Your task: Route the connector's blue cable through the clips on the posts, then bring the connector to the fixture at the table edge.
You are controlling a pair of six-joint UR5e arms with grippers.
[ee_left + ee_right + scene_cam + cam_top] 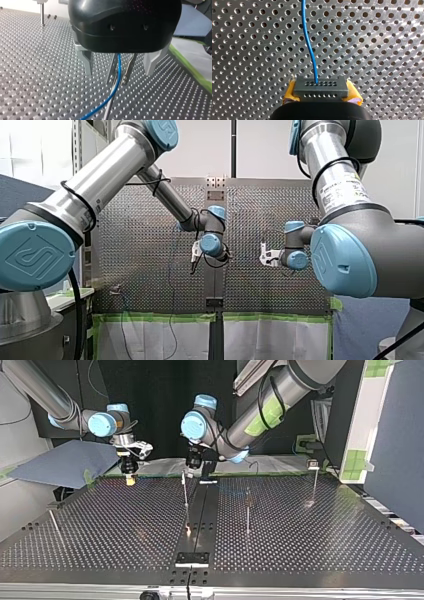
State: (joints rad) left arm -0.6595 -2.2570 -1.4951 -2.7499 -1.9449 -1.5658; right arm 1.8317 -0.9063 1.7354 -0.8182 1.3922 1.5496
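Fingers (pixel 113 71) of thin metal on my left gripper (pixel 120 81) stand wide open around the blue cable (pixel 119 65). The cable drops between them and trails off over the plate, beside a slim post (pixel 107 111) just under the tips. My right gripper (pixel 321 96) is clamped on the connector (pixel 321 86), with yellow pads (pixel 355 98) pressing the dark block from both sides. The cable leaves the connector's row of holes and snakes ahead above the surface.

In the top view both grippers hang near the far edge of the perforated table (pixel 125 525). Three upright posts (pixel 247 510) stand apart across its middle and right. The fixture (pixel 192 558), a black plate, sits at the near edge on the dark centre strip.

A blue sheet (pixel 65 462) lies off the table at that view's left. Green tape (pixel 160 317) borders a white covering (pixel 150 337) along the table edge in the front view. Pale walls stand behind.
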